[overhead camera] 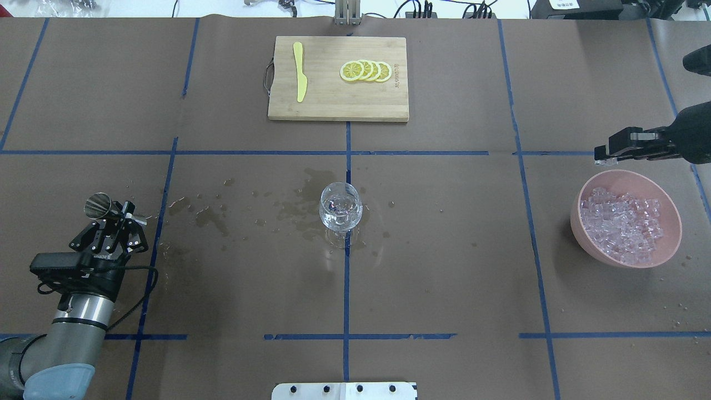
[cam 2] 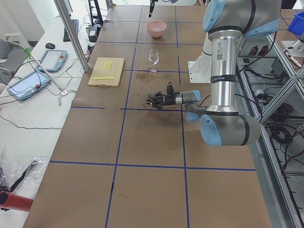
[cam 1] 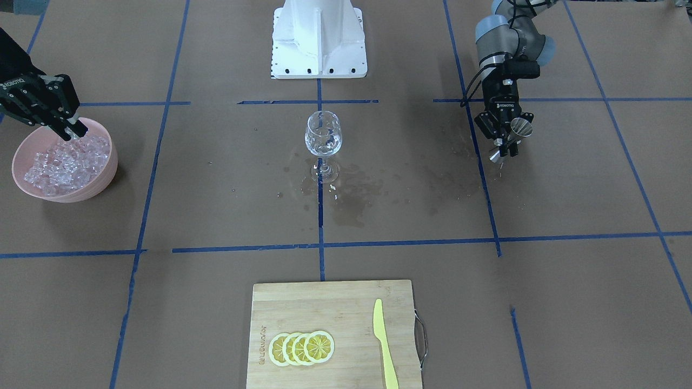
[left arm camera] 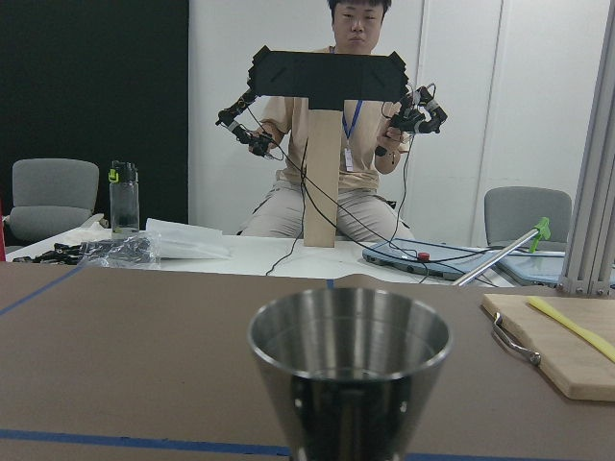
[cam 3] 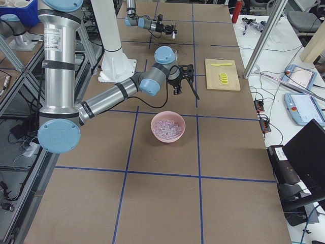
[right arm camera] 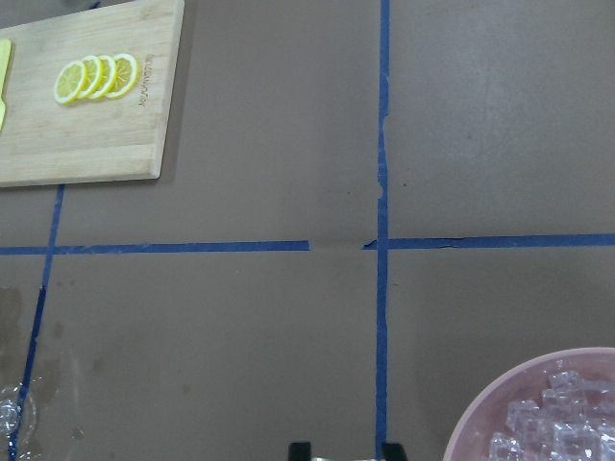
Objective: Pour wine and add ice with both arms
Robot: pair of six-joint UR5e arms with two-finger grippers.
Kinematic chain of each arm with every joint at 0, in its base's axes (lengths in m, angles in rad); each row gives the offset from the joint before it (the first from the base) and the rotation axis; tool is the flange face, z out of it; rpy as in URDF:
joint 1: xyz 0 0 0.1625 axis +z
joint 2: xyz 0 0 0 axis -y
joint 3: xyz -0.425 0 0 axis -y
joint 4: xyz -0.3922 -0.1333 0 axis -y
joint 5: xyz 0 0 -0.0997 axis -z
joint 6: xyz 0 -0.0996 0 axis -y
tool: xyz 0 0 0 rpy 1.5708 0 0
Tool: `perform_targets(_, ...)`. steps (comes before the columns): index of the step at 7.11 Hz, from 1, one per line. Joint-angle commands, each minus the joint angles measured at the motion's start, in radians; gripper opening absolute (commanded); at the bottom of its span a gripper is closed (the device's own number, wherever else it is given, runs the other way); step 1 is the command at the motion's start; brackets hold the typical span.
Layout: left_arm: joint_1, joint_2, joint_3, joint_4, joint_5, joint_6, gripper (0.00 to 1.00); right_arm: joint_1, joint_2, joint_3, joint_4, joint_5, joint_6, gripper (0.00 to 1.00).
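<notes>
overhead exterior has the left gripper clamped on the waist of a small steel double-cone jigger. can't tell if any wine is inside it, even in the left wrist view. the clear stemmed wine glass stands well off to that gripper's right, with wet patches between. the right gripper hangs beside the pink plastic bowl, and the heap of clear ice cubes is in it. its 2 fingertips sit narrowly apart, can't tell if they pinch a cube.
</notes>
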Motion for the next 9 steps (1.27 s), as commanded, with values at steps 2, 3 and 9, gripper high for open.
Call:
perform_targets(2, 0.023, -0.002, 0.044, 0.000, 0.001, -0.027, 0.00, -0.003, 0.046, -0.009, 0.029, 0.004, 0.069, 0.00)
perform_targets(3, 0.027, -0.001, 0.046, 0.000, 0.001, -0.027, 0.00, -0.003, 0.052, -0.010, 0.029, 0.004, 0.069, 0.00)
perform_targets(9, 0.043, -0.020, 0.059, 0.012, 0.001, -0.027, 0.17, -0.004, 0.072, -0.012, 0.029, 0.004, 0.095, 0.00)
